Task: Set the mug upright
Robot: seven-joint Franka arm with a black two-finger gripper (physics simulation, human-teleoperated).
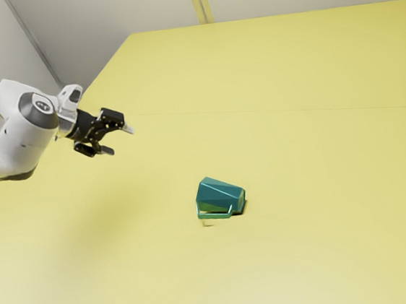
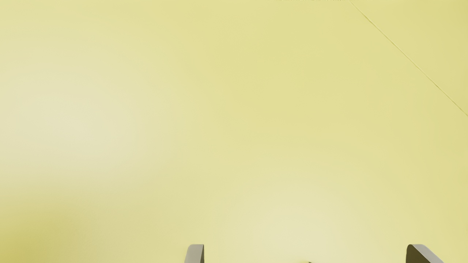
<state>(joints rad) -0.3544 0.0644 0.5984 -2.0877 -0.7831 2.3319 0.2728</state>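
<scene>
The surface (image 1: 322, 183) beneath the mug (image 1: 218, 194) is smooth, flat and yellow, with 1 thin straight line running beyond the mug. The white arm (image 1: 21, 138), rounded and hard-shelled, reaches in from the exterior view's left of the mug. The black, angular pincer (image 1: 119, 141) hangs well apart from the mug, its 2 grey fingers spread. The teal mug lies tipped on its side, faceted, with 1 squared green handle.

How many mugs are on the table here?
1. The mug lies on its side on the table, to the exterior view's right of the open gripper. None seems hidden.
</scene>
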